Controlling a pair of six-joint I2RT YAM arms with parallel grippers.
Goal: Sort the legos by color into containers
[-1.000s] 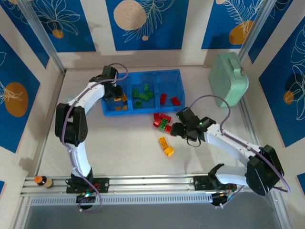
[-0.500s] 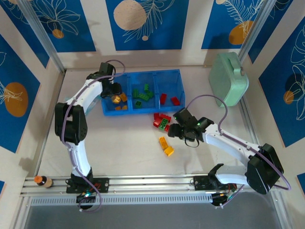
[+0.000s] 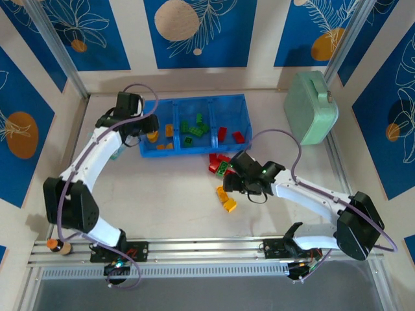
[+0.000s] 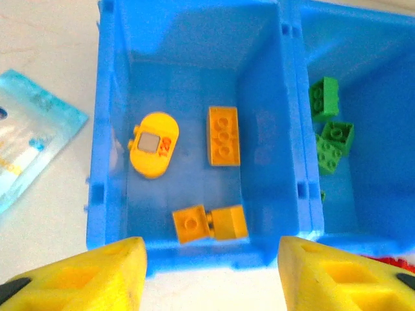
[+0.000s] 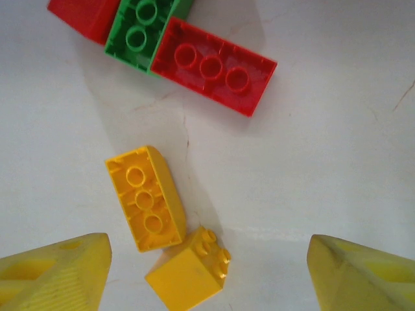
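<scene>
We see the pale worktop (image 3: 162, 201) carrying a mint-green case (image 3: 311, 107) at its far right. A blue tray (image 3: 194, 100) with three compartments stands at the far middle.

The left tool (image 4: 211, 259) hangs over the tray's left compartment. Its fingers (image 4: 97, 269) are spread, with nothing between them. A pale blue packet (image 4: 29, 152) lies on the worktop just left of the tray.

The right tool (image 5: 209, 259) hovers low over loose bricks near the middle of the worktop. Its yellow pads (image 5: 55, 269) stand wide apart and grip nothing.

In the left compartment we count four orange-yellow legos (image 4: 223, 135), one of them rounded. Green legos (image 4: 331, 133) lie in the middle compartment and red legos (image 3: 230, 135) in the right one.

On the worktop, a red brick (image 5: 213, 67) touches a green brick (image 5: 142, 29). Nearer the pads, a yellow brick (image 5: 146, 197) lies against a small yellow cube (image 5: 188, 269).
</scene>
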